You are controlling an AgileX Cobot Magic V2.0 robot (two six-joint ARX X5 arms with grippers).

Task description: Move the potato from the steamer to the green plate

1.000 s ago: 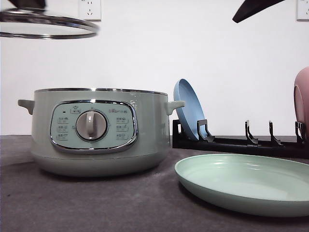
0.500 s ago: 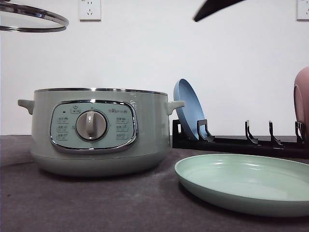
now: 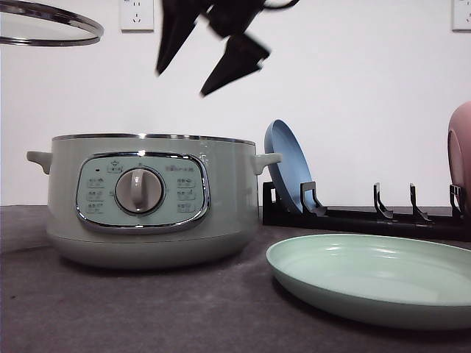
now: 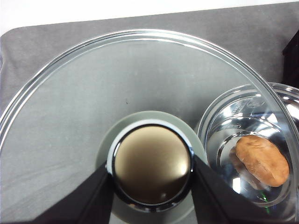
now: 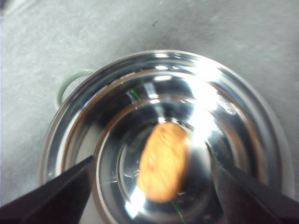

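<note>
1. Front view: nearest the camera, the green plate point(image 3: 375, 278) lies flat on the grey table point(image 3: 132, 309), at the right.
2. Left of the plate and a little farther back stands the steamer point(image 3: 151, 197), uncovered, its dial facing the camera.
3. Behind the plate, a black rack point(image 3: 364, 217) holds a blue plate point(image 3: 288, 165) on edge, and a pink plate point(image 3: 461, 158) stands at the right edge.
4. Above the steamer hangs the right gripper point(image 3: 180, 82), blurred, its two dark fingers spread apart with nothing between them.
5. The glass lid point(image 3: 48, 24) is held high at the upper left, well clear of the pot.
6. Left wrist view: the left gripper point(image 4: 152, 186) is clenched on the lid's knob point(image 4: 153, 163), a finger touching each side.
7. Through the glass the potato point(image 4: 261, 159) lies on the shiny floor of the pot.
8. Right wrist view: the potato point(image 5: 164, 161) sits near the middle of the steamer's metal bowl point(image 5: 243, 135), between the two open fingers point(image 5: 51, 196) but well below them, untouched.
</note>
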